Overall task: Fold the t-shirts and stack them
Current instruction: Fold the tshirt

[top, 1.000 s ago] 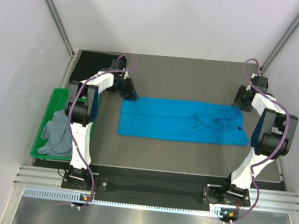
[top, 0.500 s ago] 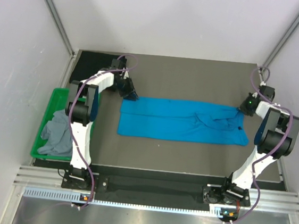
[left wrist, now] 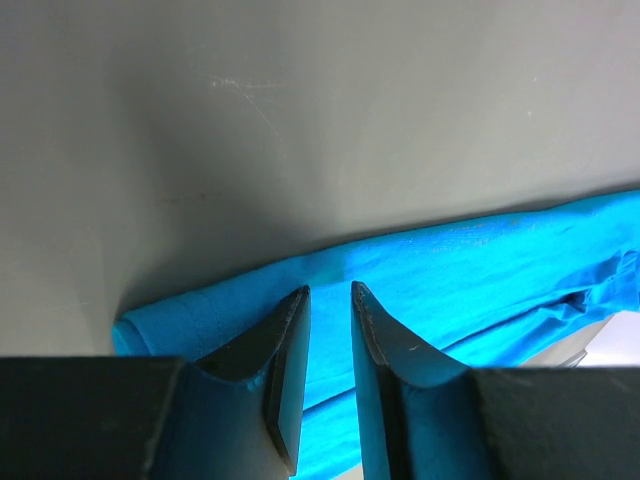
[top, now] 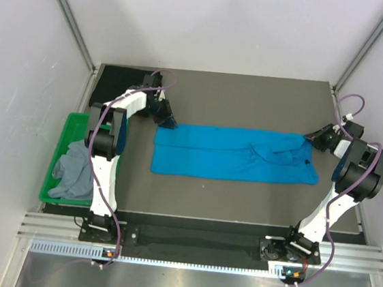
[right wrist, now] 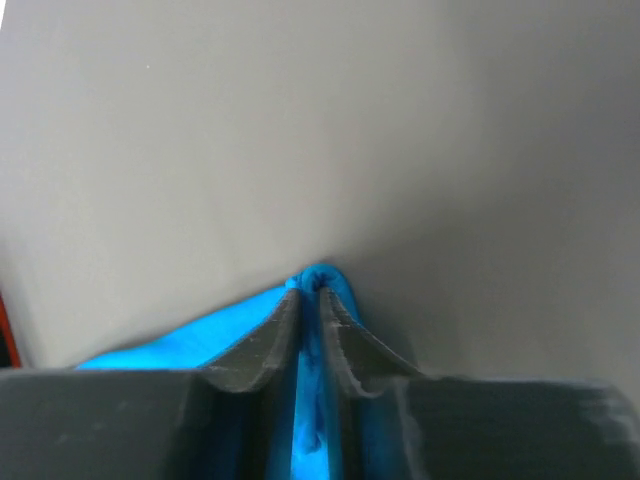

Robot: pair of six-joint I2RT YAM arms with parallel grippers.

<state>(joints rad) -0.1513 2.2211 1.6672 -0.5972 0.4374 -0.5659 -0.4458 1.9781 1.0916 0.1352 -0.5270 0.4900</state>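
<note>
- At the bench's (top: 251,98) left edge: green bin (top: 76,123), grey t-shirt (top: 73,172) heaped inside.
- In the far-left corner: black t-shirt (top: 115,84), lying flat.
- Left gripper (left wrist: 328,292): fingers narrowly apart, holding nothing, just over the cloth near the far-left corner of the blue t-shirt (top: 224,154).
- Mid-bench: that blue t-shirt, spread lengthwise from left to right.
- Right gripper (right wrist: 308,292): fingers nearly together, clamping bunched blue cloth at the shirt's far-right corner.

top cam: high, behind my arm bases, facing down; far, whole table (top: 251,95) in frame.
left wrist cam: looks along its fingers (left wrist: 285,380), very near the blue t-shirt (left wrist: 470,260).
right wrist cam: same, nearer; blurry, probably a shirt corner.
shared: all three catch that shirt.
</note>
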